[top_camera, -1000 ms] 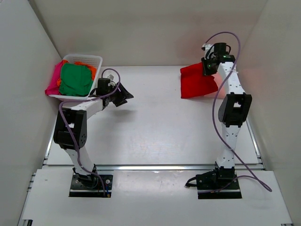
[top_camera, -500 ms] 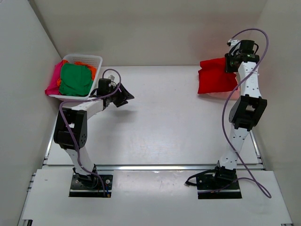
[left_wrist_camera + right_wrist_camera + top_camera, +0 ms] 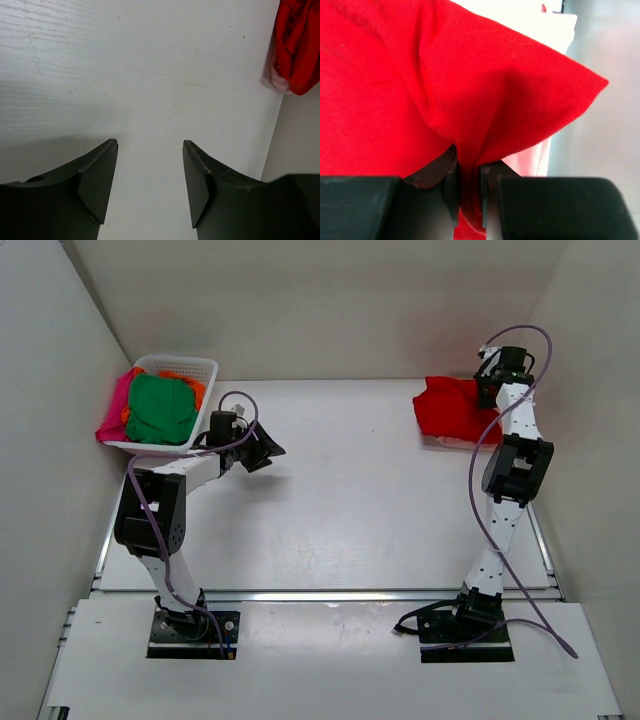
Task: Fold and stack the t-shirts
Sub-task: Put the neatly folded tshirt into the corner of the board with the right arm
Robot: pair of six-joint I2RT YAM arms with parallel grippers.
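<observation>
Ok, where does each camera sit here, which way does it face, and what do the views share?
Top external: above and behind the robot, looking down on the table; left arm and right arm show, bases at the bottom.
Left wrist: on the left arm, facing across the table toward the red t-shirt; open left jaws at bottom.
Right wrist: on the right arm, close against the red t-shirt; right jaws shut on a fold.
Shared: the red t-shirt appears in all three.
</observation>
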